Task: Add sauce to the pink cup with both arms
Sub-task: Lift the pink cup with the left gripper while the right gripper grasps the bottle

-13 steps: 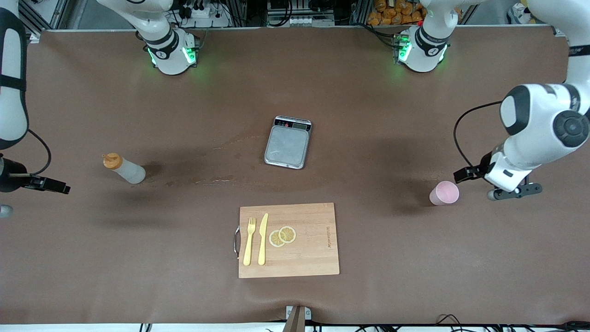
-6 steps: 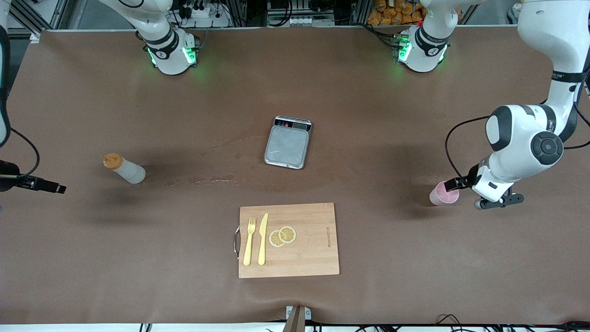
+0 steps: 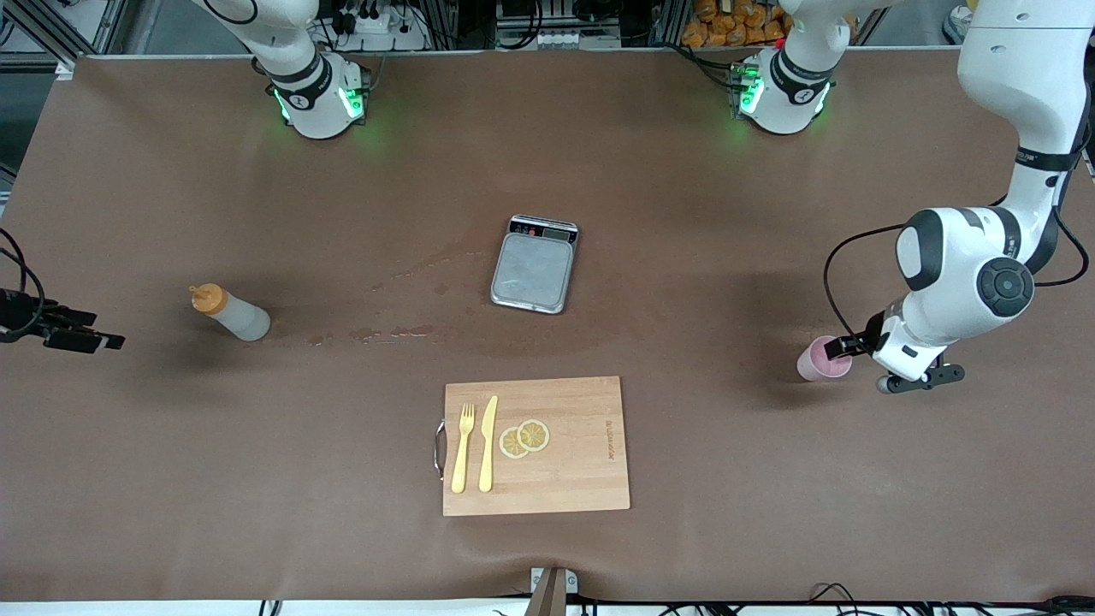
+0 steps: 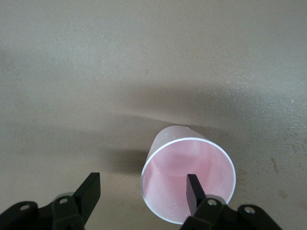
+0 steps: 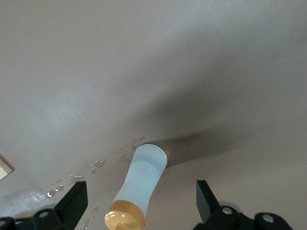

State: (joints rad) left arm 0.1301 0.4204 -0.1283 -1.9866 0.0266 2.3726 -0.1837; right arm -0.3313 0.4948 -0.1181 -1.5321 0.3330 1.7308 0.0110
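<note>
1. Nearest the front camera, the cutting board (image 3: 547, 453) with its fork (image 3: 463, 448), knife (image 3: 488, 443) and lemon slices (image 3: 524, 438) lay exactly as it had a second earlier; nothing there had been touched.
2. A little farther from the camera, toward the left arm's end of the counter (image 3: 684, 214), the pink cup (image 3: 823, 359) stood upright where it had been. Your left gripper (image 4: 142, 190) had closed in on it within that second: it had been just beside the cup, and now its jaws were spread, with one finger inside the rim and the other outside, straddling the wall. They had not yet clenched, so I judged the cup ready to be grasped but not held.
3. Farther again, toward the right arm's end, the sauce (image 3: 231, 313) stood unmoved. Your right gripper (image 3: 81, 340) had shifted and come lower but was still well apart from the bottle. In the right wrist view its jaws were released and lined up on either side of the bottle.
4. Farthest, the scale (image 3: 534, 263) was unchanged.
</note>
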